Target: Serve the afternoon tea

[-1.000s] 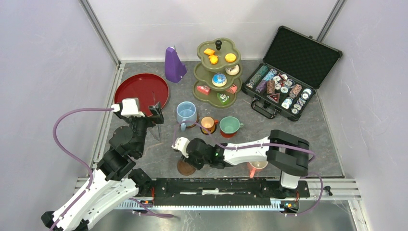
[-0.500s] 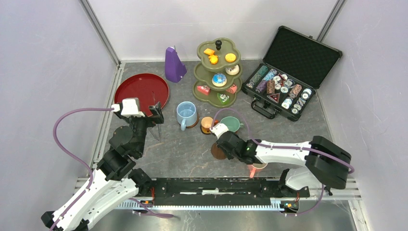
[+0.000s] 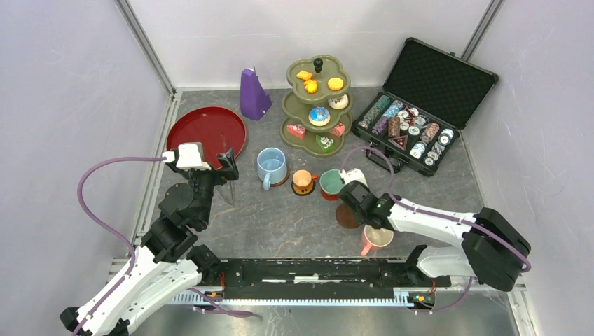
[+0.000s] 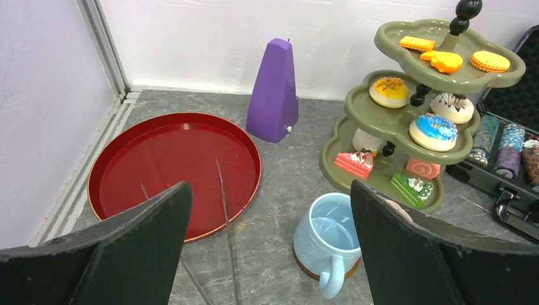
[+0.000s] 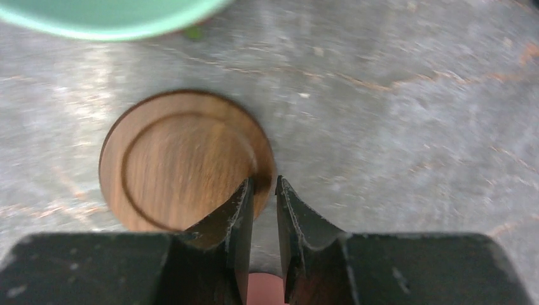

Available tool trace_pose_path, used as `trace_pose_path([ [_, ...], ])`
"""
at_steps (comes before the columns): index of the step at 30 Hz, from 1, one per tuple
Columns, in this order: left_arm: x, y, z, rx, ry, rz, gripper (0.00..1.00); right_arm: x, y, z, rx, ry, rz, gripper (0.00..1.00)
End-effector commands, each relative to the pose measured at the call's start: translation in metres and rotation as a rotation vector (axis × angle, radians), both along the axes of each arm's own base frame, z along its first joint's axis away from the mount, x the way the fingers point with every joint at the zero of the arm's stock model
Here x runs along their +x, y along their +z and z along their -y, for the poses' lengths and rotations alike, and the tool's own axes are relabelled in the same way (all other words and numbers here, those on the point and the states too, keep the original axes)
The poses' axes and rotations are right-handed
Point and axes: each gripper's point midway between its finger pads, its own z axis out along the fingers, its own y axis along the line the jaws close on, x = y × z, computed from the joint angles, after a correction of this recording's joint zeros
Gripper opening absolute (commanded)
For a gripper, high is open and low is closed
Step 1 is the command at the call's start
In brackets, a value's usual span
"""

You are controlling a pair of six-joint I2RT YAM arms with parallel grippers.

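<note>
In the right wrist view, the coaster point(image 5: 181, 159) just ahead of the jaws was blurred, its near rim hidden behind the fingertips point(image 5: 238, 216). The teal mug point(image 5: 108, 16) beyond was cut off by the top edge. Behind the jaws, a pink patch point(image 5: 264, 292) showed too little to identify.
</note>
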Motion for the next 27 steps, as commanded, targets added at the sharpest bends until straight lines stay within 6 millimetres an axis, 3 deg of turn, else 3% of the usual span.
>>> trace_pose_path([
  [1, 0.002, 0.008, 0.002, -0.040, -0.002, 0.027, 1.00, -0.006, -0.007, 0.052, -0.117, -0.150, -0.033, 0.26],
  [6, 0.001, 0.007, 0.001, -0.041, -0.002, 0.026, 1.00, 0.019, -0.007, 0.064, -0.071, -0.237, 0.008, 0.28],
  [16, 0.002, 0.006, 0.003, -0.037, -0.004, 0.023, 1.00, 0.075, 0.008, 0.061, -0.018, -0.266, 0.108, 0.30],
  [27, 0.005, 0.004, 0.005, -0.025, -0.003, 0.012, 1.00, 0.104, 0.014, 0.053, 0.003, -0.243, 0.132, 0.30],
])
